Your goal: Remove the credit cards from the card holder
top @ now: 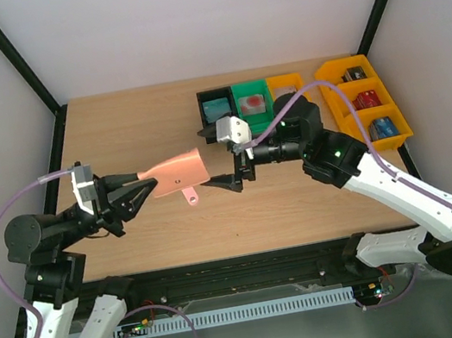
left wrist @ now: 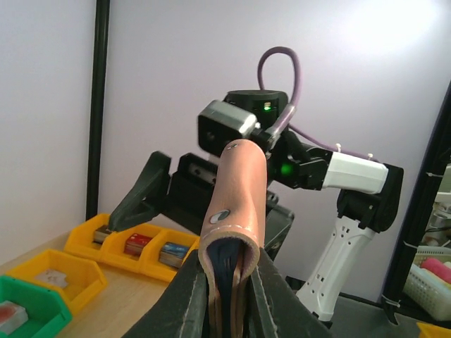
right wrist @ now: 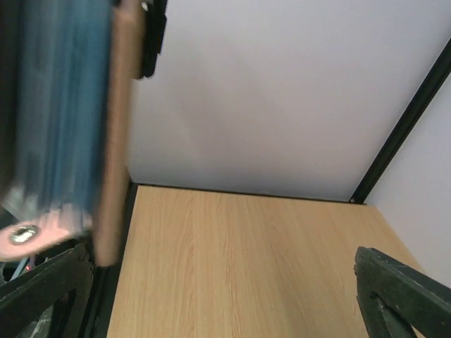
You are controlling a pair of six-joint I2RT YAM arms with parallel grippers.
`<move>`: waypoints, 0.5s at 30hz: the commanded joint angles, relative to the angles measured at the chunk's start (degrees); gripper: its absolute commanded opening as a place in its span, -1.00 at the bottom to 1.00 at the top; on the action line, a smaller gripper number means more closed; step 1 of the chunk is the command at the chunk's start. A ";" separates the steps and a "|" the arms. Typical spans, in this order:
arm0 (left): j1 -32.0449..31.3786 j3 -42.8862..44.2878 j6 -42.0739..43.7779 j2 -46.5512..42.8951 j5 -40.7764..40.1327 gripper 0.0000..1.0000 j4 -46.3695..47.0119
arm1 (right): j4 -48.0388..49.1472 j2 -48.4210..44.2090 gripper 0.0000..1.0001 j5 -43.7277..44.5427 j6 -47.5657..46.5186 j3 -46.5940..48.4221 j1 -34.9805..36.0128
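The pinkish-tan card holder (top: 178,170) hangs in the air above the table, pinched at its left end by my left gripper (top: 138,189), which is shut on it. In the left wrist view the holder (left wrist: 236,204) stands up between the fingers (left wrist: 187,303), its blue-grey lining (left wrist: 227,282) showing at the folded edge. A snap tab (top: 191,196) hangs below it. My right gripper (top: 217,157) is wide open and empty, its jaws either side of the holder's right end. In the right wrist view the holder (right wrist: 116,141) fills the left edge, blurred. No credit card can be told apart inside it.
Black (top: 213,94), green (top: 248,88) and yellow (top: 285,83) bins stand in a row at the back, with small flat items in them. A yellow three-part bin (top: 335,101) at the right holds chunky blocks. Bare wood (right wrist: 239,267) lies under the right gripper.
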 commanded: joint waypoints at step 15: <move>0.25 -1.33 2.59 0.84 1.22 -0.95 -1.35 | 4.08 2.75 0.86 -6.63 5.23 4.55 -0.15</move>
